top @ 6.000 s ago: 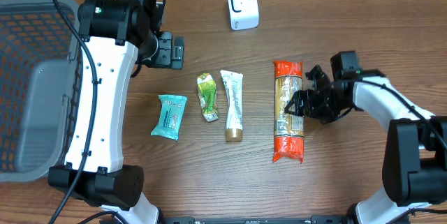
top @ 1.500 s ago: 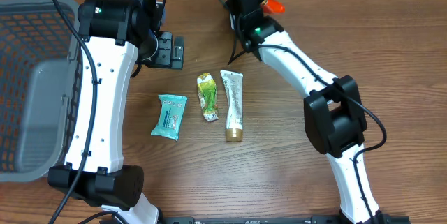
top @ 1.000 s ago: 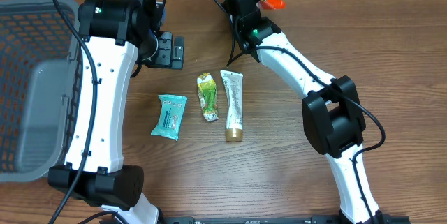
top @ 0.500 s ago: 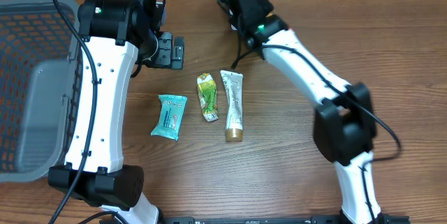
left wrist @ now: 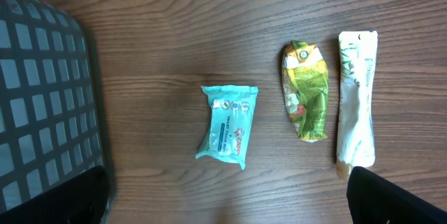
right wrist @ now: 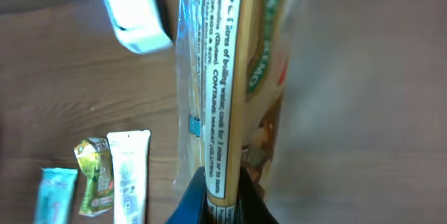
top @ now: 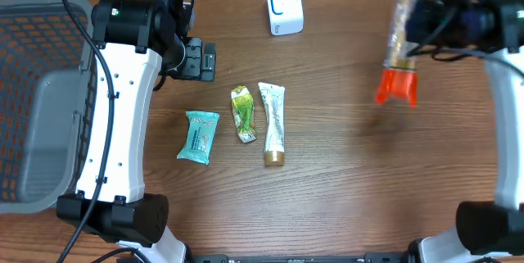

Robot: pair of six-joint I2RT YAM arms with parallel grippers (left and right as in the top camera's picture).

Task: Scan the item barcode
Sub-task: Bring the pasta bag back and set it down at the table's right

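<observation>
Right wrist view first: the right gripper (right wrist: 218,197) is clamped on the pasta packet (right wrist: 225,77). Its dark fingers (right wrist: 188,203) press in on either side of the packet's near end. The packet runs straight up toward 12 o'clock, narrow printed edge facing the lens. It's up in the air, folks, with the table (right wrist: 363,112) well below it. Off at 11 o'clock from the packet sits the white scanner (right wrist: 136,11), down on the wood and well apart from it.

Overhead now, and it's blurry up at 2 o'clock, where that arm has the packet lengthwise, its orange-red end hanging toward 6 o'clock. The scanner stands at 12 o'clock near the far edge, out toward the packet's 9 o'clock with a stretch of wood between them.

Over to the other side: the left gripper (left wrist: 227,192) has its jaws spread wide, one dark finger in each bottom corner of the left wrist view. Overhead it hangs above the wood at about 10 o'clock. Below it lie three items in a row. First comes a teal wipes pack (left wrist: 227,130). At its 3 o'clock is a crumpled green sachet (left wrist: 306,90), then a white tube (left wrist: 357,98) just beside the sachet. The grey mesh basket (top: 33,91) fills the 9 o'clock edge.
</observation>
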